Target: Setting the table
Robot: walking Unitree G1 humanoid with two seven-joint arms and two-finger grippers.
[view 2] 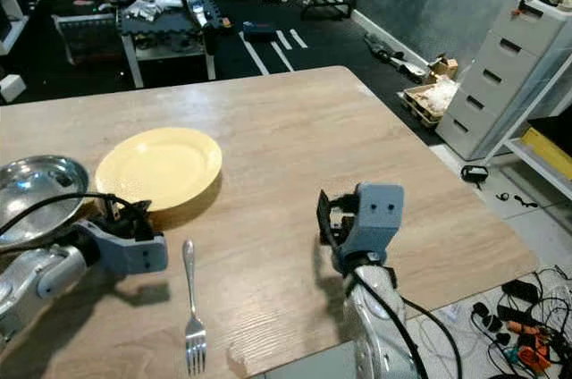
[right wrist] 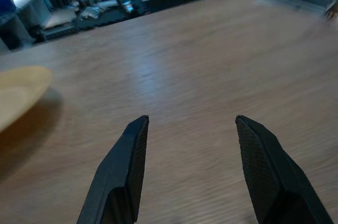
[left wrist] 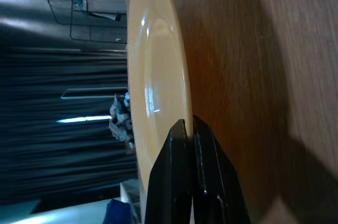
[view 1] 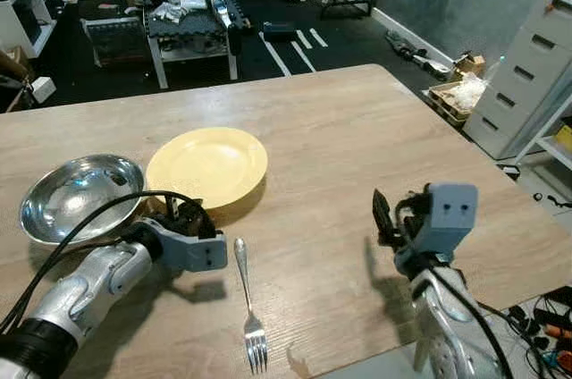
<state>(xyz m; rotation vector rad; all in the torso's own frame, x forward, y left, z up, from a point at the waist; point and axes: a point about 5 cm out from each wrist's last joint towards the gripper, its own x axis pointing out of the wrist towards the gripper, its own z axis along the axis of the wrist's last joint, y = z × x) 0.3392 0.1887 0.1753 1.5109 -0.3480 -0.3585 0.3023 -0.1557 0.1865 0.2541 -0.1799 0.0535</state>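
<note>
Black left gripper (left wrist: 187,129) closed on yellow plate's rim

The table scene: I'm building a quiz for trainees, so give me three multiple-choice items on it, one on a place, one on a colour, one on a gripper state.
1. Where does the fork lie?
A. on the plate
B. on the table, nearer the robot than the plate
C. in the bowl

2. What colour is the plate?
A. yellow
B. blue
C. white

3. How are the right gripper fingers?
A. shut on the fork
B. shut on nothing
C. open, holding nothing

Answers:
1 B, it rests on bare wood near the table's edge.
2 A, it is plainly yellow beside the steel bowl.
3 C, the right wrist view shows a wide gap over wood.
</note>
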